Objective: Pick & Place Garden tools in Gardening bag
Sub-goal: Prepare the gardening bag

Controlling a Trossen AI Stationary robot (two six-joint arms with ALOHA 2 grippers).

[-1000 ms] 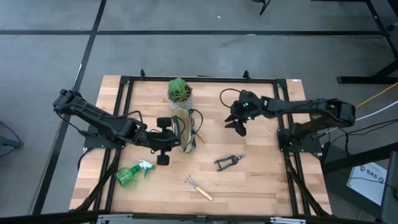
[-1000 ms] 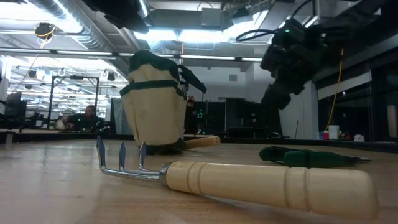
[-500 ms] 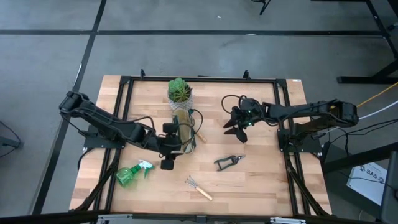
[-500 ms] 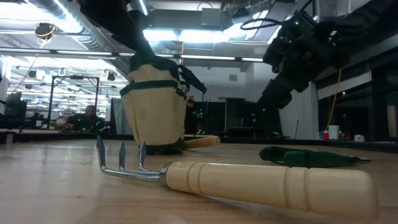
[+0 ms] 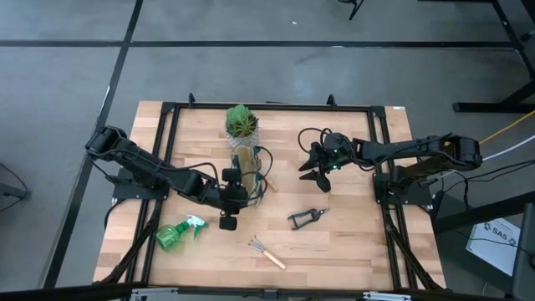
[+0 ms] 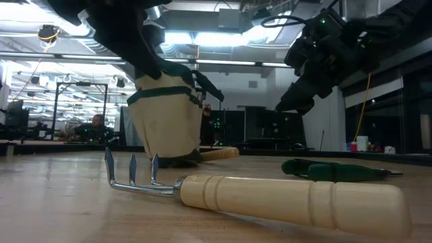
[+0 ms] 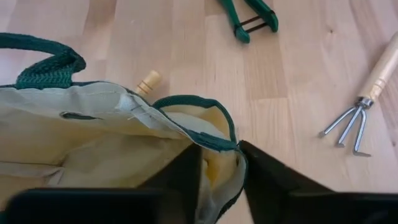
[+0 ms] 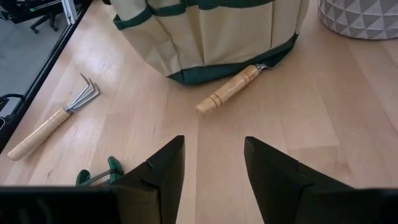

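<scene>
Since a second ago the left gripper (image 7: 217, 171) has come down lower at the gardening bag (image 5: 245, 171), and now its dark fingers (image 7: 180, 174) pinch the green-trimmed canvas rim, closed on the floppy cream fabric. That arm reaches low across the table (image 5: 351, 242) from the left. The right gripper (image 8: 211, 165) has its fingers apart on nothing, hovering above the bare wood near the bag, arm stretched in from the right. A wooden-handled trowel (image 8: 233, 87) pokes out from under the bag's base. The pruning shears (image 5: 308, 216) and wooden-handled mini rake (image 5: 267, 253) lie on the planks nearer the front, the translucent green spray bottle (image 5: 177, 233) off to the left.
</scene>
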